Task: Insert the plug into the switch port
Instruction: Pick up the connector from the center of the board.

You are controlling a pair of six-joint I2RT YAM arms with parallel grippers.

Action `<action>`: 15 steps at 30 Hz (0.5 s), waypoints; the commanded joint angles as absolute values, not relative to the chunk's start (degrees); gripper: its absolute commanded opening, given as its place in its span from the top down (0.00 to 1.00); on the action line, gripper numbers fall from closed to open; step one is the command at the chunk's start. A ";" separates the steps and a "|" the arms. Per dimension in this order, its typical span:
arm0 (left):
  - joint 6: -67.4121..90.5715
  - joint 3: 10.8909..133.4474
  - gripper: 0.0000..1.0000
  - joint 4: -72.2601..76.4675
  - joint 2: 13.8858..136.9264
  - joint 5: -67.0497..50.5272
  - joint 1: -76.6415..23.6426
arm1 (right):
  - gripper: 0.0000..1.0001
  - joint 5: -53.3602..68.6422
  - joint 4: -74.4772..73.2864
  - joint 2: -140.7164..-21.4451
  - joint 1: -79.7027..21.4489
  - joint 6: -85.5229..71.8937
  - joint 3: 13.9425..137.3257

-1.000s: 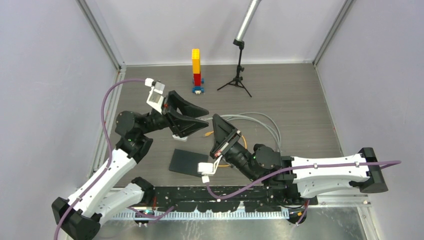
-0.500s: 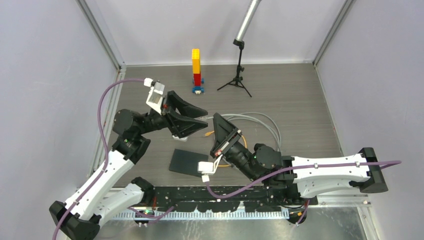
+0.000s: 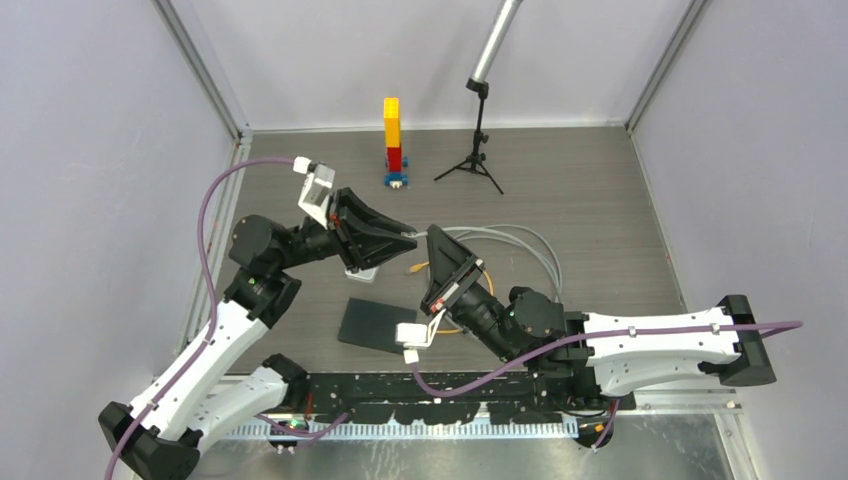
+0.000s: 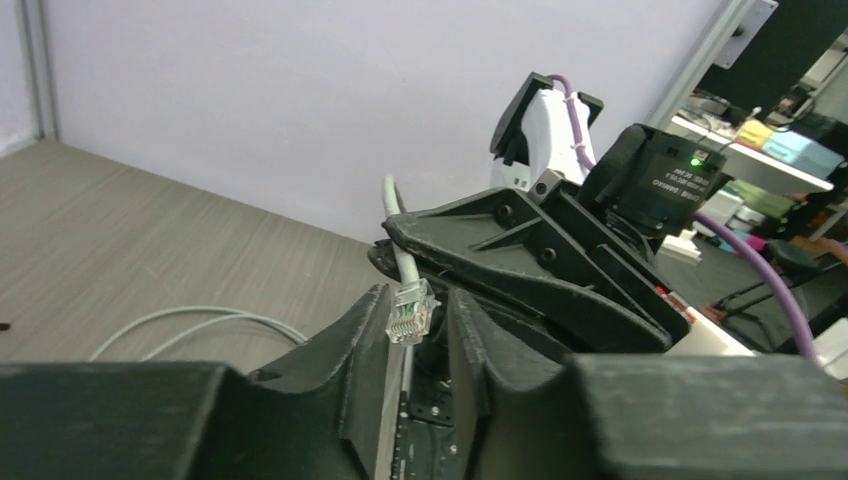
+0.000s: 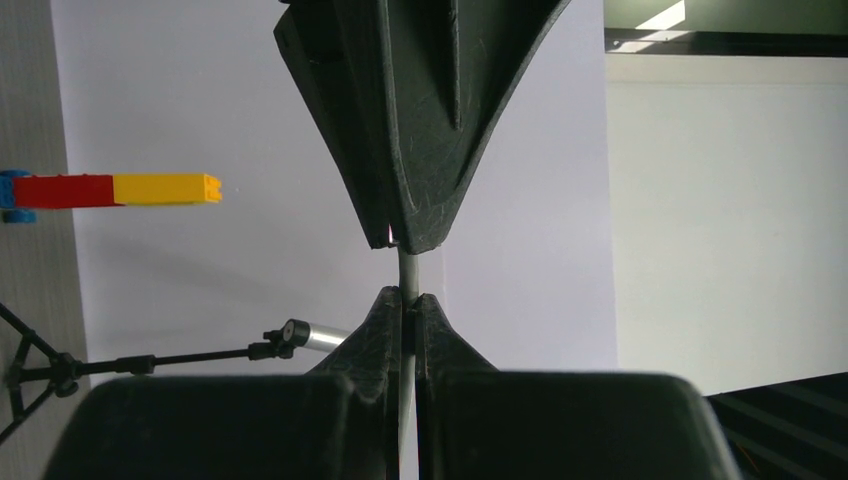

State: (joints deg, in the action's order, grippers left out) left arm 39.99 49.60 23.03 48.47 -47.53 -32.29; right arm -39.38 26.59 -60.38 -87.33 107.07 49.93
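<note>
My right gripper (image 3: 432, 232) points about level, high above the table, shut on the grey cable (image 5: 408, 270) a little below its end. The clear plug (image 4: 411, 310) on that end stands between the fingers of my left gripper (image 4: 418, 295). It rests against the left finger, with a thin gap to the right finger. In the top view my left gripper (image 3: 410, 235) meets the right one tip to tip, and the plug is partly visible there. Below the left gripper, a corner of the white switch box (image 3: 362, 270) shows on the table. Its port is hidden.
A black pad (image 3: 375, 322) lies in front of the box. Grey cable loops (image 3: 530, 245) and an orange cable (image 3: 482, 285) lie behind the right wrist. At the back stand a brick tower (image 3: 393, 140) and a small tripod (image 3: 478, 150).
My left gripper has turned at the wrist, and its jaws have narrowed around the plug. The right arm has held still with the cable.
</note>
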 commanded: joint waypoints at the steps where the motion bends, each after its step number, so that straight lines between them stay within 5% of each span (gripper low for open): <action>1: 39.64 52.12 0.74 23.36 47.51 -46.60 -32.60 | 0.99 -40.43 30.65 -59.61 -87.71 107.84 51.44; 10: 40.14 52.29 0.60 23.29 46.61 -45.74 -32.61 | 1.00 -40.60 29.76 -59.33 -87.80 107.31 51.07; 15: 40.21 52.32 0.66 23.29 46.59 -45.38 -32.60 | 1.00 -40.60 29.55 -59.41 -87.89 107.06 51.06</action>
State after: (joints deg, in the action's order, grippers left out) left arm 40.05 49.71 22.41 47.42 -46.22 -32.29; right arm -39.46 26.92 -60.38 -87.42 107.04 49.93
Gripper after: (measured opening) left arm 0.368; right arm 0.058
